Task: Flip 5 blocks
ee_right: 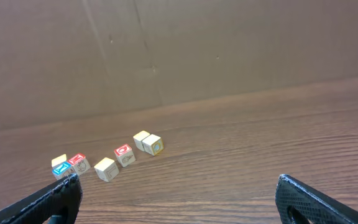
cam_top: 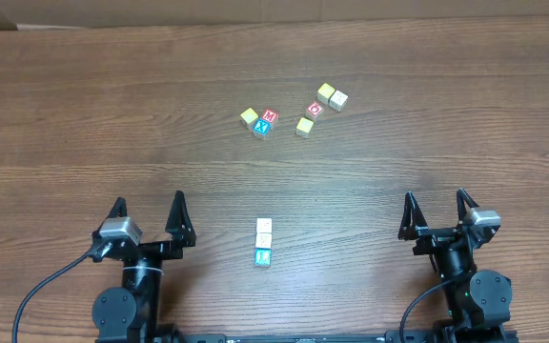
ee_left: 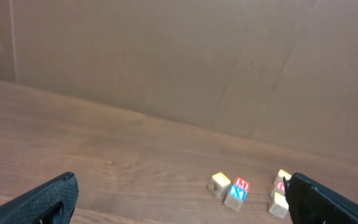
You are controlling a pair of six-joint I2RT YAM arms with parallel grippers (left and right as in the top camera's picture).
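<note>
Fingers on both arms stand spread wide and grasp nothing. The left fingers (cam_top: 179, 211) sit well to the left of the row of three blocks (cam_top: 264, 240), and the right fingers (cam_top: 409, 214) sit well to its right, both apart from every block.

That row lies on the tabletop (cam_top: 84, 114) between the two arms, its blocks touching end to end. It is made of two pale cream-faced blocks (cam_top: 264, 226) with a teal-faced block (cam_top: 263, 256) at the end nearest the arms.

Beyond the row, farther from the arms, seven more blocks lie loose:
- Roughly in line with the row, a yellow block (cam_top: 249, 116), a red M block (cam_top: 269, 116) and a blue X block (cam_top: 261, 129) crowd together.
- Beyond and right of the row lie another yellow block (cam_top: 304, 126) and a red O block (cam_top: 315, 109).
- Farther right still, a yellow-and-cream pair (cam_top: 332, 96) sits with its two blocks touching.

Set apart so tidily, the row looks like blocks already turned, though the faces alone cannot prove it. On that reading three of the five are done and two remain, to be taken from the far scatter, with neither arm yet committed to one.
</note>
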